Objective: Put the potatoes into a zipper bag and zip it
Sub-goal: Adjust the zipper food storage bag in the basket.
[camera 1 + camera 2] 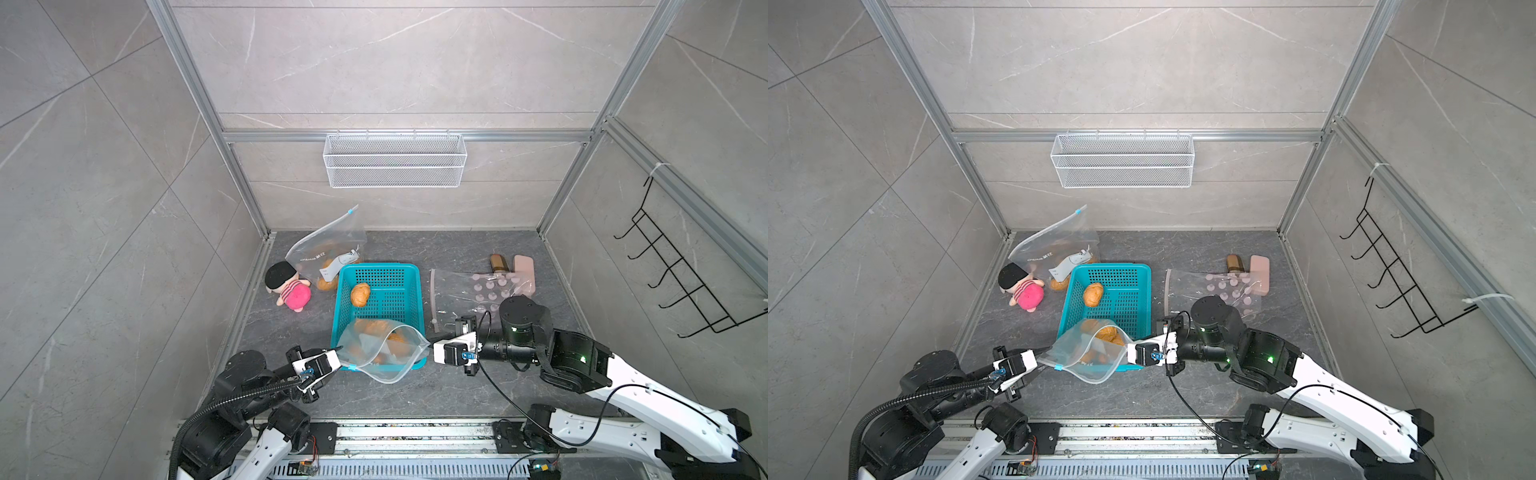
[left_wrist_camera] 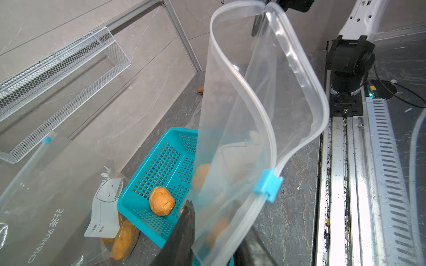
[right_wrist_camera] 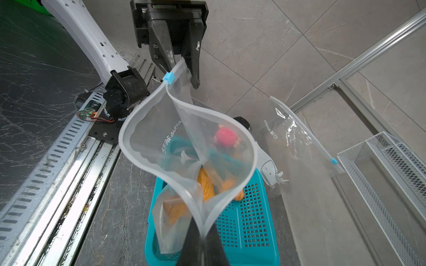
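Crucially, the mouth of the zipper bag (image 1: 386, 357) spans both hands: blue slider (image 1: 352, 367) just beside the left hand (image 1: 337, 362), grip unclear there, right hand (image 1: 430, 347) clenched on the opposite corner.

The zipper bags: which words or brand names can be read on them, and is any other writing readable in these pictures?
"CHAHUA 茶花": printed on the far zipper bag.
"AUHA" with 茶花, mirrored and partly hidden: the same brand, seen through the held zipper bag.
Two short Chinese lines on the white label of that far bag: too small to read surely.
Nothing else is readable.
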You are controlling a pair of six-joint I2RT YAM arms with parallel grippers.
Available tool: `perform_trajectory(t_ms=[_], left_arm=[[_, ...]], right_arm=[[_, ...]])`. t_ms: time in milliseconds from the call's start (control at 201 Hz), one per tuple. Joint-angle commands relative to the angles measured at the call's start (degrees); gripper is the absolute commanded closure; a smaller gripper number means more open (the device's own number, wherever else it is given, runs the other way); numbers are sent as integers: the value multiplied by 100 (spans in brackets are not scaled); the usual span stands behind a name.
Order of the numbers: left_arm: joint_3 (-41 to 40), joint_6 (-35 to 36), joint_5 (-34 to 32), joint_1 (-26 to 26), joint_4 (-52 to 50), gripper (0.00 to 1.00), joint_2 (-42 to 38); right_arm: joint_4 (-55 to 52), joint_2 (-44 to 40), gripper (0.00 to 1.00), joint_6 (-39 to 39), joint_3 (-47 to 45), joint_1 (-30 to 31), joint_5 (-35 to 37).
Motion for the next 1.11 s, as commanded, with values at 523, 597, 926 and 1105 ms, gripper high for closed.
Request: perform_trajectory(t_ms=[523, 597, 926, 1105], left_arm=[[201, -122, 33, 23, 8, 100, -42], [218, -236, -112, 20, 167, 100, -30], [579, -706, -1269, 20, 117, 100, 696], [1161, -897, -1840, 15, -176, 100, 1265]], right_arm=[[41, 346, 100, 291, 69, -149, 196], [150, 450, 100, 425, 75, -181, 367], [177, 693, 28, 953, 463, -244, 514], [46, 499, 15, 1569, 1153, -260, 53]])
